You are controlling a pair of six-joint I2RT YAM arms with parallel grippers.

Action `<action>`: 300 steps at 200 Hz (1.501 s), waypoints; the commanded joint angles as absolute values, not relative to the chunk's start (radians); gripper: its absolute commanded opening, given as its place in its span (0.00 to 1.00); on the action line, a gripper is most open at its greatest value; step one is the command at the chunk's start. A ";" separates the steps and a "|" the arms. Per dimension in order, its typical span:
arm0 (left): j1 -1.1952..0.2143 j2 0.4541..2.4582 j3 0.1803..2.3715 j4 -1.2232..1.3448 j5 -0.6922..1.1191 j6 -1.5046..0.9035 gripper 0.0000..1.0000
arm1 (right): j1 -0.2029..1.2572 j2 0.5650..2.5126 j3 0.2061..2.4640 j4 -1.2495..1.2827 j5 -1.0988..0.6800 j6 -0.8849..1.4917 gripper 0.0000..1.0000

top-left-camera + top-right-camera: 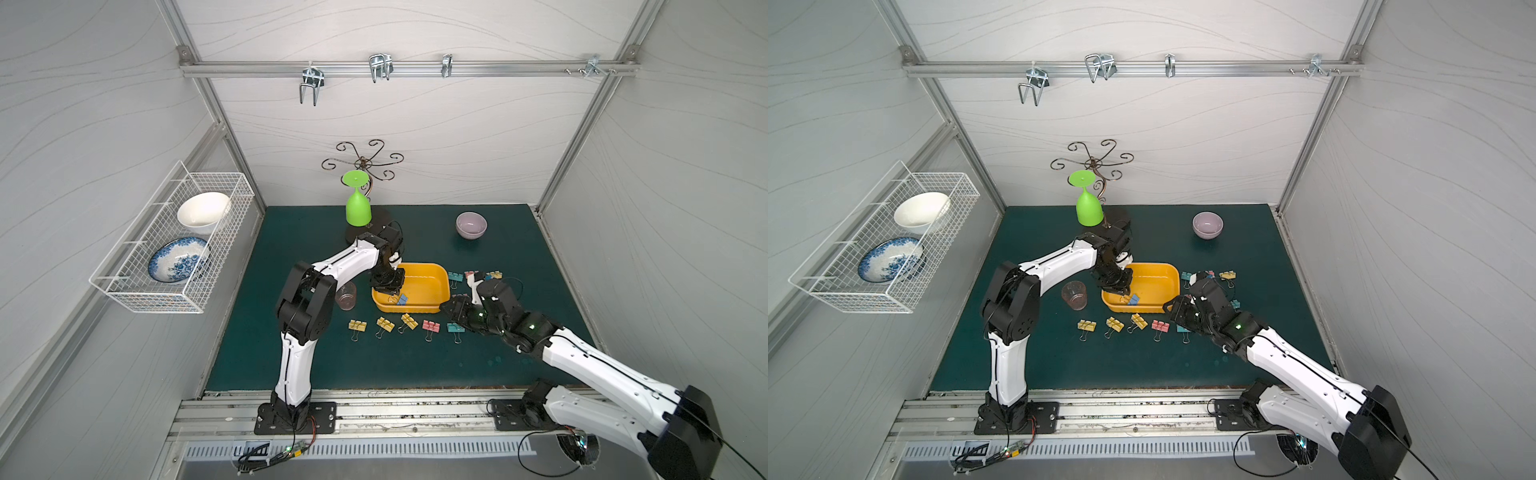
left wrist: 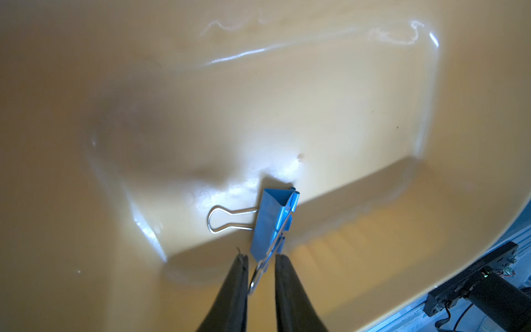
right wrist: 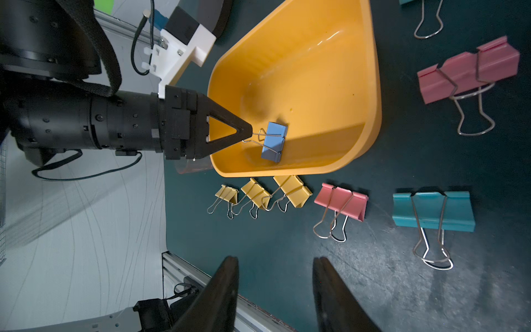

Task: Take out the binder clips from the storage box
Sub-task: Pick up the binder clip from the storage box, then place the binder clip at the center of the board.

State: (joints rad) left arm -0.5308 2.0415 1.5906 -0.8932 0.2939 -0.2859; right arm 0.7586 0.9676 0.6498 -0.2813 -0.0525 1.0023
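Observation:
The yellow-orange storage box (image 1: pixel 432 286) (image 3: pixel 316 72) sits mid-mat. One blue binder clip (image 1: pixel 401 299) (image 2: pixel 271 221) (image 3: pixel 274 140) lies tilted in its near left corner. My left gripper (image 1: pixel 392 296) (image 2: pixel 261 260) (image 3: pixel 250 133) reaches down into the box and is part open around that clip's wire handle. Several clips lie in a row on the mat in front of the box: yellow (image 1: pixel 357 325), pink (image 1: pixel 431 325), teal (image 1: pixel 456 327). More clips (image 1: pixel 455 276) lie right of the box. My right gripper (image 1: pixel 451 305) (image 3: pixel 275 261) hovers open and empty by the box's near right corner.
A pink glass tumbler (image 1: pixel 345 296) stands just left of the box, under my left arm. A lilac bowl (image 1: pixel 471 225) sits at the back right. A green goblet (image 1: pixel 358 208) hangs on a wire stand at the back. A wire basket (image 1: pixel 174 245) with bowls hangs on the left wall.

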 commanded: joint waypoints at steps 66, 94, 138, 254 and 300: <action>-0.529 2.064 1.620 -0.955 0.300 -0.246 0.21 | 0.756 0.970 0.698 -0.322 -0.062 1.003 0.46; -0.529 2.072 1.621 -0.957 0.306 -0.243 0.19 | 0.755 0.969 0.699 -0.324 -0.062 1.003 0.46; -0.529 2.038 1.627 -0.935 0.320 -0.249 0.06 | 0.755 0.962 0.707 -0.343 -0.052 0.997 0.46; -0.735 1.454 1.285 -0.651 0.030 -0.103 0.00 | 0.732 0.819 0.733 -0.446 0.139 0.849 0.62; -0.925 1.162 0.961 -0.482 -0.140 0.114 0.00 | 0.720 0.786 0.723 -0.456 0.183 0.825 0.98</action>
State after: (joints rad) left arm -0.8562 1.2491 1.0779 -0.6079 -0.0055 -0.0490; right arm 0.7300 0.8146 0.7158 -0.4320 0.1329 0.8494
